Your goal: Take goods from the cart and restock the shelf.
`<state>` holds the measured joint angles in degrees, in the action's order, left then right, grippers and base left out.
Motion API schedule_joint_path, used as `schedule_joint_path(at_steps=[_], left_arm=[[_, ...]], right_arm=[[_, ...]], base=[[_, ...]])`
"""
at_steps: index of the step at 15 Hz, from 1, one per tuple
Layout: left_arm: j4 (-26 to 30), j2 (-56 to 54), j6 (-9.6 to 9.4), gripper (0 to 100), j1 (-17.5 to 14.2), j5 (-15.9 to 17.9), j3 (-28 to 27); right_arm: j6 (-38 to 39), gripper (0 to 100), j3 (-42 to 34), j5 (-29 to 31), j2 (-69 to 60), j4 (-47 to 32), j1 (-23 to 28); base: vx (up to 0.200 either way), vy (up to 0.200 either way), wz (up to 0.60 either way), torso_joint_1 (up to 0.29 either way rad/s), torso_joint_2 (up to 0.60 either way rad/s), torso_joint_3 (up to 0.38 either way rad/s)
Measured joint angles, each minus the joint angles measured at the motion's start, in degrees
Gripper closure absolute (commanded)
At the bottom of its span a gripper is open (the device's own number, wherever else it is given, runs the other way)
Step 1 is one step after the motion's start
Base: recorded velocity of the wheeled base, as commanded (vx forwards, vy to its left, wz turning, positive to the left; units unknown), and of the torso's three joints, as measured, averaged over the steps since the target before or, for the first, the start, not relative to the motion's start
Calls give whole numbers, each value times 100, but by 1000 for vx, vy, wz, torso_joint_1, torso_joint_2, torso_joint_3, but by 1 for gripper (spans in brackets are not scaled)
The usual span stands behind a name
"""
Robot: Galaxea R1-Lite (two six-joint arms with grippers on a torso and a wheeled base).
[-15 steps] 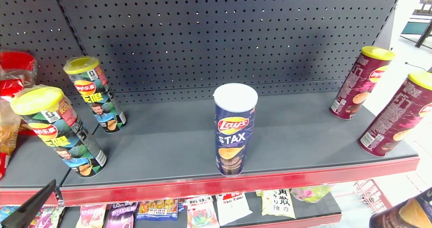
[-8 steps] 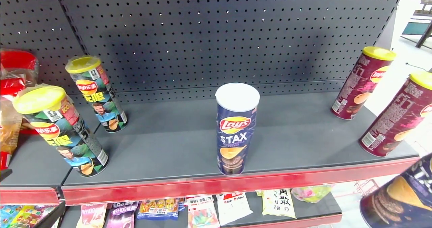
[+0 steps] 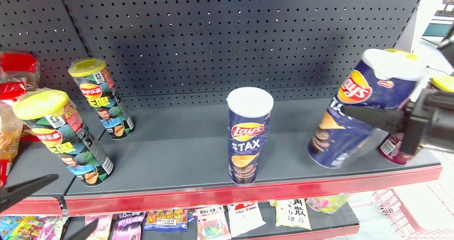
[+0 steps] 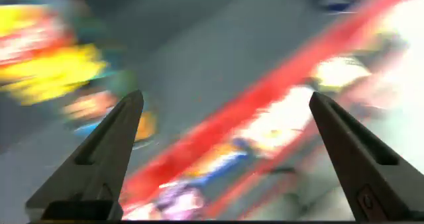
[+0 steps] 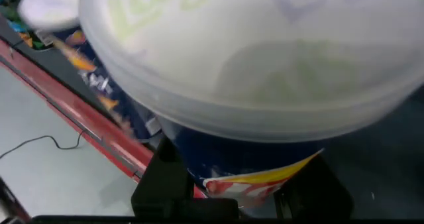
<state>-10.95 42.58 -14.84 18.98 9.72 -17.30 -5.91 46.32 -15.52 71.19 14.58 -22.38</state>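
Clamping a tilted cylindrical can (image 3: 340,144), right end effector (image 3: 358,112) overhangs the shelf (image 3: 177,151).

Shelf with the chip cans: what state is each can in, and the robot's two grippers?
Middle blue can: upright, lid on, free.
Right blue can: tilted, lid on, held.
Right gripper: jaws shut on that can.
Left gripper: jaws open, empty.
Front patterned can: standing, yellow lid on.
Back patterned can: standing, yellow lid on.
Maroon can: standing, partly hidden.
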Motion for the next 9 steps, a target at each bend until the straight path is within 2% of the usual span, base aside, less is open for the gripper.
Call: schedule_joint_path(at_steps=[2, 3, 5, 9], left_arm=[[-7, 282, 444, 0, 530, 289, -67], [-7, 417, 516, 0, 701, 336, -128], [-13, 673, 551, 0, 830, 350, -296], [-7, 946, 553, 0, 867, 339, -485]], right_arm=[[-10, 100, 688, -134, 835, 99, -30], [-11, 100, 990, -216, 1196, 121, -52], [-55, 100, 1506, -372, 1841, 137, -71], [-155, 100, 2266, -456, 2715, 138, -182]], base=[[0, 0, 0, 0, 0, 0], [0, 0, 0, 0, 0, 0], [0, 0, 0, 0, 0, 0], [0, 0, 0, 0, 0, 0]])
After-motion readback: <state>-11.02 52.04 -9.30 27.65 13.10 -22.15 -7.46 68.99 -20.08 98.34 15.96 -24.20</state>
